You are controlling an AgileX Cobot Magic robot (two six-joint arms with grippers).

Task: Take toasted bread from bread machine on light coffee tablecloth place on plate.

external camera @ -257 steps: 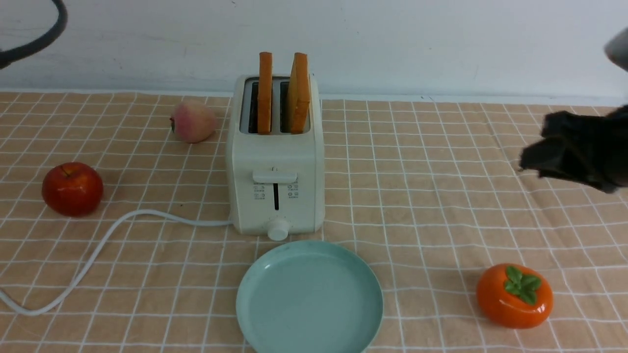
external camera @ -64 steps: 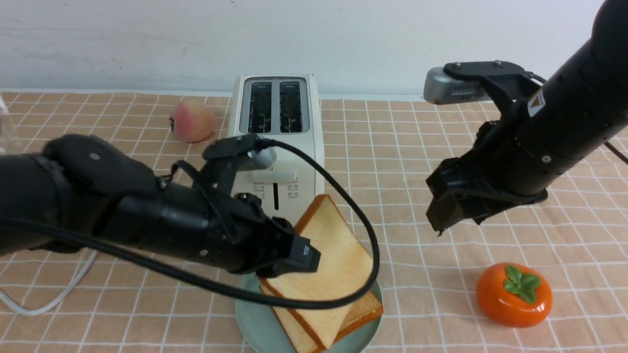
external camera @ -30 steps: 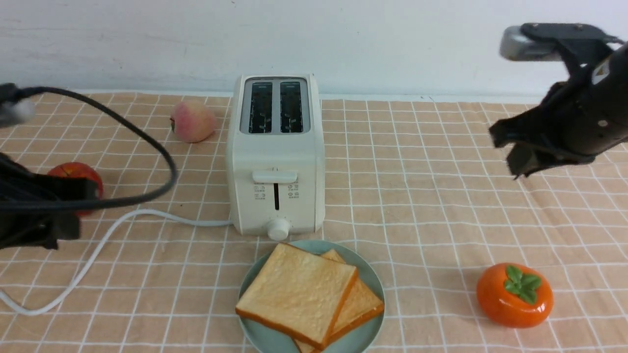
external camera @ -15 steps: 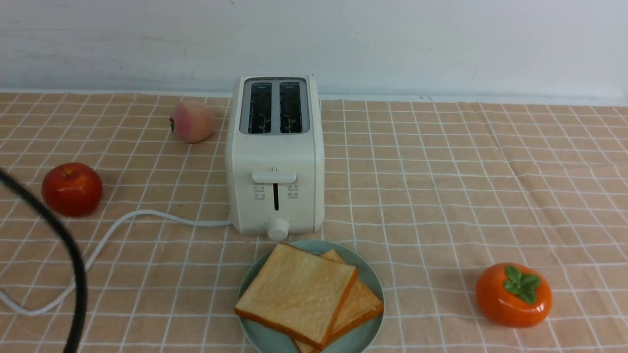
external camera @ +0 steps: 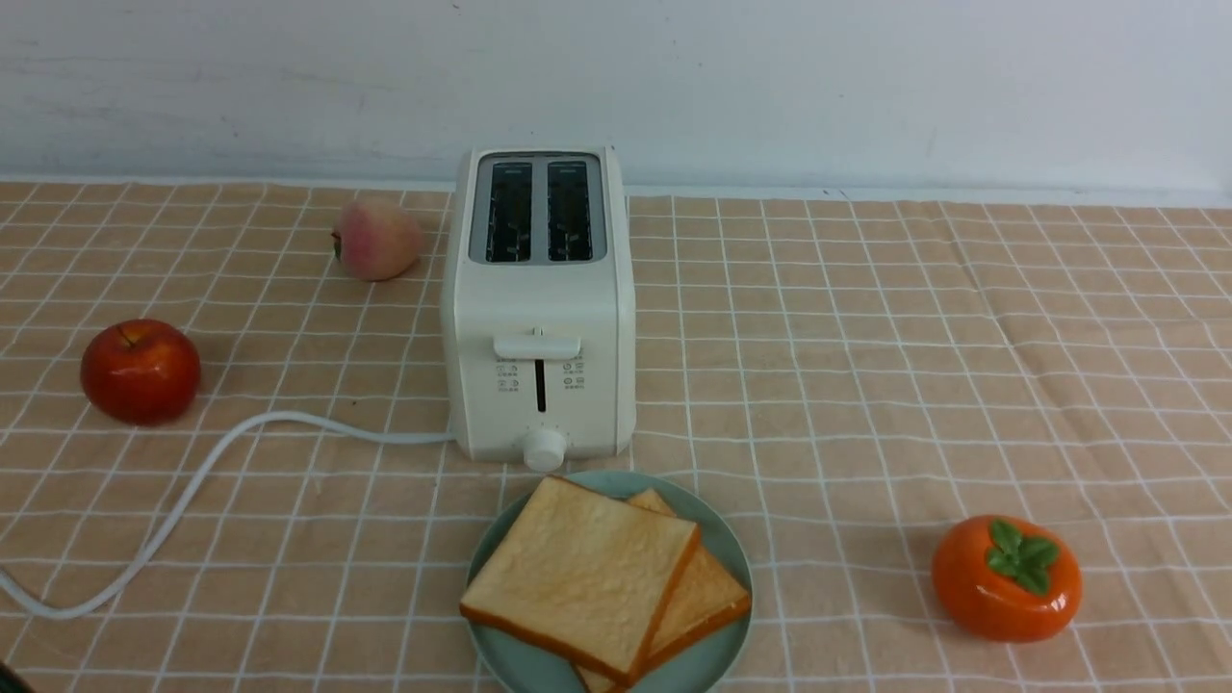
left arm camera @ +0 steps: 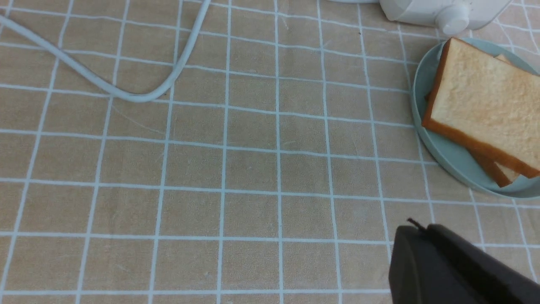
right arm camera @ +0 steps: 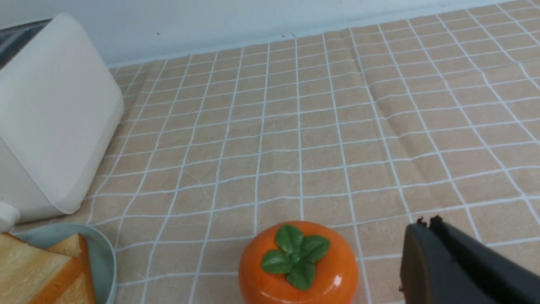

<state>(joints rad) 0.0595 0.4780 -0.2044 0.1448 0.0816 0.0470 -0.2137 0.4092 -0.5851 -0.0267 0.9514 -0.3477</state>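
Toasted bread (external camera: 587,577) lies as two overlapping slices on the plate (external camera: 724,541), just before the bread machine (external camera: 539,318) on the light coffee tablecloth (external camera: 847,385). A red apple (external camera: 141,372) sits far left, an orange persimmon (external camera: 1006,579) far right. Left end effector (left arm camera: 415,231) is closed, empty, near the plate; right end effector (right arm camera: 426,226) closed, empty, beside the persimmon.

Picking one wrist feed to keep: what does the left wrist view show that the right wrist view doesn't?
Left wrist only: the white cord and the shut left claw. Right wrist only: the orange persimmon, the wall and the shut right claw. Both: the bread machine, the plate holding the toasted bread, and the light coffee tablecloth.
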